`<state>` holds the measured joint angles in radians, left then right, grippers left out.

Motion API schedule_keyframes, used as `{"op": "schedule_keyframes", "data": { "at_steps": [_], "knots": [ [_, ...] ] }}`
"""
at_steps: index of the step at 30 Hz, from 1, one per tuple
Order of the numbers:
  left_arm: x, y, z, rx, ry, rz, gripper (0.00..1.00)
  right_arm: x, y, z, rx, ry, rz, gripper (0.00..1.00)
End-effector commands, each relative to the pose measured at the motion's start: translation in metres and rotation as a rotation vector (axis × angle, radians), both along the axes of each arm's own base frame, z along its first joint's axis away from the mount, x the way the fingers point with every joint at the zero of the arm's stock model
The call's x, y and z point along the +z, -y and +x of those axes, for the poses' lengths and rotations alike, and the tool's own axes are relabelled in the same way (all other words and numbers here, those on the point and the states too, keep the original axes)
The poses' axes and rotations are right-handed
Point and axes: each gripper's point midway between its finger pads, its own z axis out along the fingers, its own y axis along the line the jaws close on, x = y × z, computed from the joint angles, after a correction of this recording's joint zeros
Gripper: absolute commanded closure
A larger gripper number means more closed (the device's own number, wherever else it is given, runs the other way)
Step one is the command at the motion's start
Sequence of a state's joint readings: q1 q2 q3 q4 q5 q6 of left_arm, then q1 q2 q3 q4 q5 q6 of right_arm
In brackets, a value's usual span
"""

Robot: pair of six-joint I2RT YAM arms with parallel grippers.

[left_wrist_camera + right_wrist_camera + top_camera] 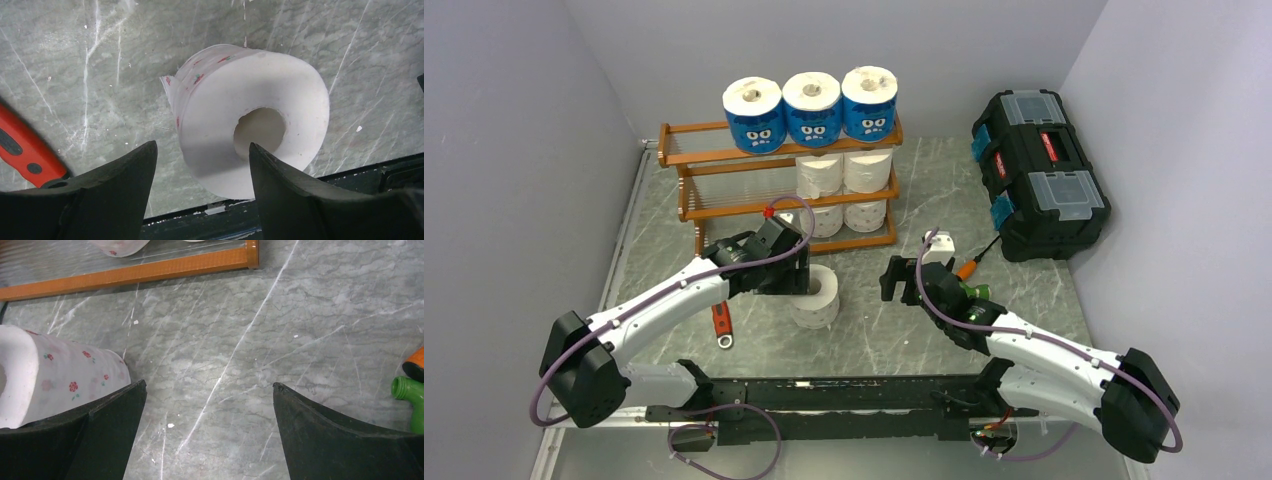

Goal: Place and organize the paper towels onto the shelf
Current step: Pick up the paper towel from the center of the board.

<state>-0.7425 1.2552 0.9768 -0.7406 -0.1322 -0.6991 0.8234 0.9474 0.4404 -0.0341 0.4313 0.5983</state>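
Nearly done: 3 blue-wrapped rolls (813, 112) atop shelf (692, 150), plain rolls (844, 172) on tiers below. Last roll (826, 295) stands on table (904, 320) in front of shelf. Left claw (200, 145) spread astride it, not pinching yet. Right claw (209, 385) spread wide, empty.

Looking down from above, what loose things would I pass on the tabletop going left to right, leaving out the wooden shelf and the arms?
red-handled wrench → loose paper towel roll → orange-handled tool → black toolbox
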Motion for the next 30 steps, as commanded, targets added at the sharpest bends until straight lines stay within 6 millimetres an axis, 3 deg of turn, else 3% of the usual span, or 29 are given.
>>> {"op": "schedule_keyframes", "data": {
  "at_steps": [1,5,19,30],
  "knots": [
    [0.011,0.009,0.009,0.003,0.035,-0.046,0.30,0.003,0.003,0.003,-0.025,0.014,0.007,0.01],
    [0.005,0.008,0.007,0.007,0.022,-0.044,0.38,0.003,0.003,0.004,-0.025,0.014,0.008,0.01],
    [-0.005,0.013,0.003,0.000,-0.006,-0.063,0.52,0.003,0.003,0.003,-0.028,0.010,0.008,0.01],
    [0.013,0.002,0.001,0.052,0.029,-0.070,0.70,0.002,0.001,0.004,-0.022,0.005,0.003,0.01]
  ]
}}
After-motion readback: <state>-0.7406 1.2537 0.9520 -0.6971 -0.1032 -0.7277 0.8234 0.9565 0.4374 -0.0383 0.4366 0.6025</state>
